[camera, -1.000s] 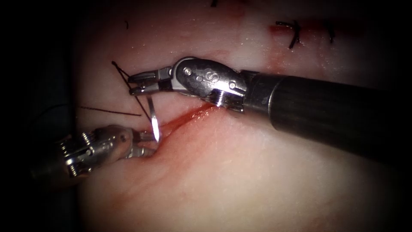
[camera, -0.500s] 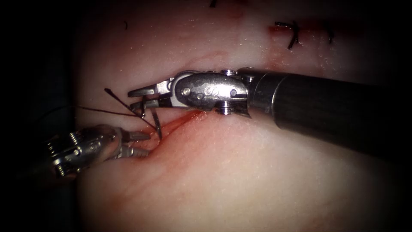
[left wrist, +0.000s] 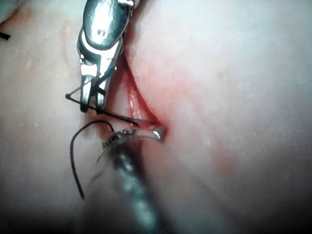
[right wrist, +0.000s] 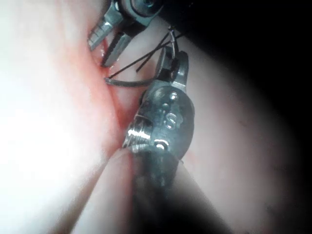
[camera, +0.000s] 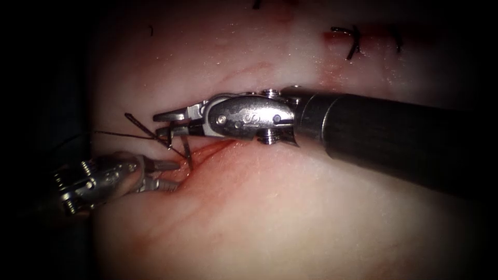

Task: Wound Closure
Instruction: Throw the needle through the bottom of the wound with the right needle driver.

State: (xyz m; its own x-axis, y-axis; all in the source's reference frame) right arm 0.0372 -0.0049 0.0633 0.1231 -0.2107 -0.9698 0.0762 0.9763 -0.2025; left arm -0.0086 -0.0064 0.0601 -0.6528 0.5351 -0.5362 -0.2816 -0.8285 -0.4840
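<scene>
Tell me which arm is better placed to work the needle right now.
Right, probably. The right tool grips the needle near its rear end, tip down at the cut. The left tool sits open beside it, holding nothing.

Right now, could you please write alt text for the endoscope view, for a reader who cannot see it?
The right tool grips the curved needle near its upper end, and the needle's lower end meets the left end of the cut in the tissue. The left tool, jaws open, sits at that end, and dark thread crosses beside the right tool.
</scene>
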